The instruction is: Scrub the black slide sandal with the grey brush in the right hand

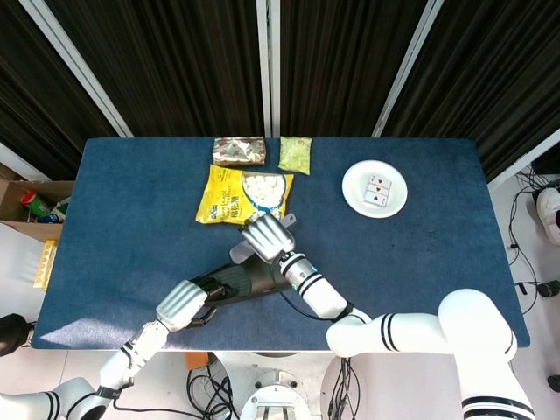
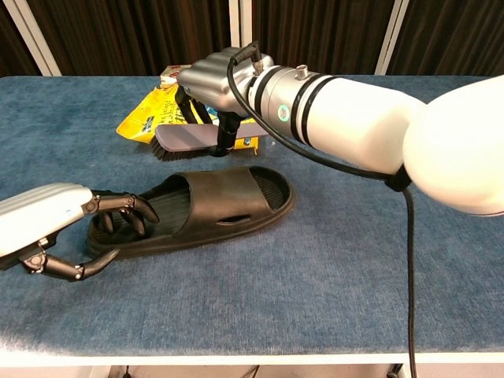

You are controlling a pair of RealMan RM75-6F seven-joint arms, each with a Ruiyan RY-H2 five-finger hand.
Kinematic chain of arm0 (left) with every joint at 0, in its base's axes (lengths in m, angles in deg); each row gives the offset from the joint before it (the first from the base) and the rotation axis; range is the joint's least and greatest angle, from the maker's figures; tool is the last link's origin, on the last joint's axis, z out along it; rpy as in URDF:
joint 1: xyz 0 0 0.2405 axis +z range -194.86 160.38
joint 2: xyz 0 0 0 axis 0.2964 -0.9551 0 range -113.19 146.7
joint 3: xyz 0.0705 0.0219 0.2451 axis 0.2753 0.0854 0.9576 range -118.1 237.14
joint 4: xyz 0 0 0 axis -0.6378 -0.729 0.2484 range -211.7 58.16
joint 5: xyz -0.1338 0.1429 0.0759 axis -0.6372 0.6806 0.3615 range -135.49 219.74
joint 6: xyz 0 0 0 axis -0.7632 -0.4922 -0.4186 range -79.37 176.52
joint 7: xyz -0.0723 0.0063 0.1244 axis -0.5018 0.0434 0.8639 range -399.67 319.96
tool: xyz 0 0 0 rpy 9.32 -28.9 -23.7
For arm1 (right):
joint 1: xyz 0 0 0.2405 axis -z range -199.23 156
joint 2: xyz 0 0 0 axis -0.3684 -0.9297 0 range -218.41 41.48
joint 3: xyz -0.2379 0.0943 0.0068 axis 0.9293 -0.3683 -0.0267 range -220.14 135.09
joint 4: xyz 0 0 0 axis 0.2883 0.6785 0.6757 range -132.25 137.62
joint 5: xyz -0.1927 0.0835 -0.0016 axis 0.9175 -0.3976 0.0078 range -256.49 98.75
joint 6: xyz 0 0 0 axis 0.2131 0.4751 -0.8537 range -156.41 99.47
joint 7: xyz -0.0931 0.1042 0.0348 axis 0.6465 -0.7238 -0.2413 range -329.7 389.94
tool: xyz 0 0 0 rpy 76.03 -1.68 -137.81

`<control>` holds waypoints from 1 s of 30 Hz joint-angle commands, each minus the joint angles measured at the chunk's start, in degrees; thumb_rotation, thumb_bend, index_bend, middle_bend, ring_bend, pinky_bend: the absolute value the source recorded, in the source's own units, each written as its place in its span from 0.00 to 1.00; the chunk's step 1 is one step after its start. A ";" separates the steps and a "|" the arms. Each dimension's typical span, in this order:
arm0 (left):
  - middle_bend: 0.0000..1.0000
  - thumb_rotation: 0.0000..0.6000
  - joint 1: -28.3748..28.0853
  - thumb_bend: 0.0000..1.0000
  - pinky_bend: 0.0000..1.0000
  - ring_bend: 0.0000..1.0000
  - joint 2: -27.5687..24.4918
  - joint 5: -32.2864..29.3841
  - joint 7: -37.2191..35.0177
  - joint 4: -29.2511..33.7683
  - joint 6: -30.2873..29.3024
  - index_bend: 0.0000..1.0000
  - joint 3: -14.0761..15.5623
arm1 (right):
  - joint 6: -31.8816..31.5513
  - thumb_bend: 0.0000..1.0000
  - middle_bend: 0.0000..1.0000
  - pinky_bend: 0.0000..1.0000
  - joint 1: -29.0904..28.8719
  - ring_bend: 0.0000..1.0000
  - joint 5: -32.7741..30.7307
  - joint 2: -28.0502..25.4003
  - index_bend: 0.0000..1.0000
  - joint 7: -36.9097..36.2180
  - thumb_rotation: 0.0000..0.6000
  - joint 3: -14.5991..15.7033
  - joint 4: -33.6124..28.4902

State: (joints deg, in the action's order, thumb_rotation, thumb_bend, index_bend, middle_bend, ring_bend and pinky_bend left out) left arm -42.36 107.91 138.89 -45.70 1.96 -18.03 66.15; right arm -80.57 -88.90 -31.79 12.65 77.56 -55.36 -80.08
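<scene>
The black slide sandal (image 2: pixel 209 206) lies on the blue table near the front edge, also seen in the head view as the sandal (image 1: pixel 245 280). My left hand (image 2: pixel 47 224) grips its heel end, fingers curled into the opening; the same left hand (image 1: pixel 182 304) shows in the head view. My right hand (image 2: pixel 216 79) holds the grey brush (image 2: pixel 189 140) by its handle, bristles down, lifted above and behind the sandal, over the edge of the yellow bag. In the head view the right hand (image 1: pixel 265 238) covers most of the brush (image 1: pixel 241 254).
A yellow snack bag (image 1: pixel 241 198) lies behind the sandal. Further back sit a brown packet (image 1: pixel 239 150) and a green packet (image 1: pixel 296 154). A white plate (image 1: pixel 375 188) with cards is at the back right.
</scene>
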 commanded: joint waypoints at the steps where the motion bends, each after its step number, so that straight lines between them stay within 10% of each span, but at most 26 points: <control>1: 0.36 1.00 -0.05 0.53 0.41 0.29 0.02 0.00 0.01 -0.02 0.00 0.26 0.06 | 3.70 0.52 0.77 0.72 -0.21 0.69 -3.56 -4.55 0.98 0.72 1.00 1.66 -5.21; 17: 0.36 1.00 -0.68 0.53 0.41 0.29 0.39 -0.60 0.20 -0.62 1.02 0.26 0.34 | 6.35 0.55 0.77 0.72 -3.69 0.69 -16.37 -23.75 0.98 2.28 1.00 9.64 -28.26; 30: 0.36 1.00 -0.83 0.53 0.41 0.29 0.75 -0.90 -0.60 -1.19 1.11 0.26 0.58 | -2.57 0.55 0.78 0.72 -10.53 0.71 -21.96 -15.21 0.99 10.61 1.00 12.32 -22.18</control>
State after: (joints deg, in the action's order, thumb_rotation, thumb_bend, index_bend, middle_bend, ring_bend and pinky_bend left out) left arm -43.17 108.66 138.02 -46.24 0.80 -16.92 66.72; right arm -82.06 -98.06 -51.94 -4.36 86.51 -43.23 -103.80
